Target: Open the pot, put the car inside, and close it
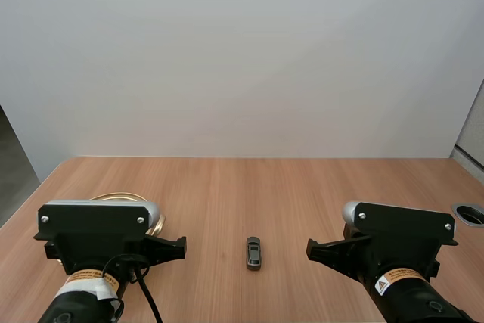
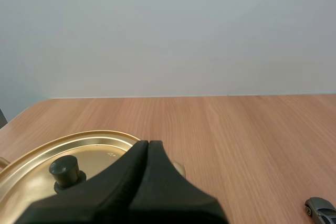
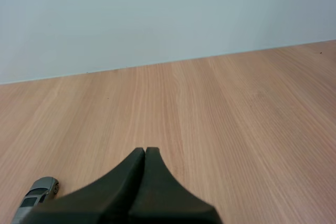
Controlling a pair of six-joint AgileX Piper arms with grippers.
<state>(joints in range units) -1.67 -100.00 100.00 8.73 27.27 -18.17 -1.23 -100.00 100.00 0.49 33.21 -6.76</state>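
Observation:
A small grey toy car (image 1: 253, 253) lies on the wooden table between my two arms, lengthwise toward the far wall. A golden pot (image 1: 121, 199) with its lid (image 2: 63, 156) on sits under my left arm, mostly hidden in the high view. The lid has a dark knob (image 2: 65, 170). My left gripper (image 2: 147, 144) is shut, its fingers together as one wedge just above the lid, right of the knob. My right gripper (image 3: 145, 150) is shut on nothing above bare table, with the car (image 3: 37, 195) off to its side. The car (image 2: 321, 212) also lies beyond the left gripper's flank.
A round cable hole (image 1: 470, 213) sits in the table (image 1: 302, 187) near its right edge. A plain white wall stands behind the table's far edge. Open wood stretches ahead of both arms.

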